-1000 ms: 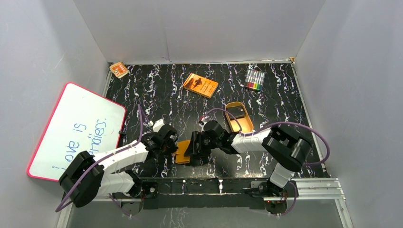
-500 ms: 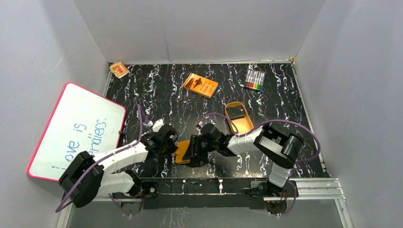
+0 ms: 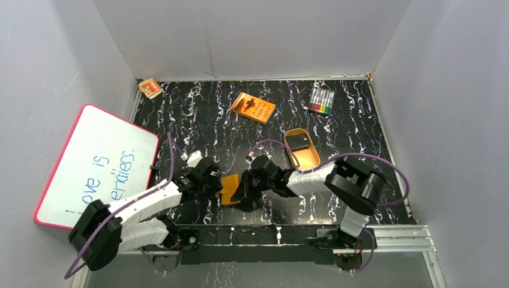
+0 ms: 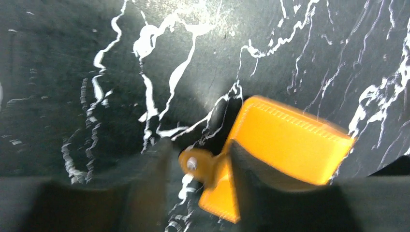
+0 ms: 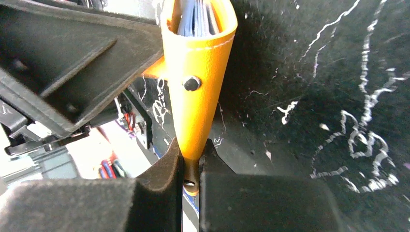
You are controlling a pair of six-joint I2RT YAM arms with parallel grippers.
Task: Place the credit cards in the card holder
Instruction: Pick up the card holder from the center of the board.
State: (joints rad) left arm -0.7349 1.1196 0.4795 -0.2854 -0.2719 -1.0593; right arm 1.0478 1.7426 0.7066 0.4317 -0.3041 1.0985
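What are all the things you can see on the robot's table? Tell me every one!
card holder: one, orange, near middle, between the grippers
credit card: one seen, black, inside the tray
tray: one, tan oval, right of centre
book: one, orange with black print, far middle
marker pack: one, many colours, far right
whiteboard: one, white with pink edge, left of the table
small item: one, orange and white, far left corner; too small to name
table: one, black with white veins
left gripper: one, black, open around the card holder's snap tab
right gripper: one, black, shut on the card holder's edge
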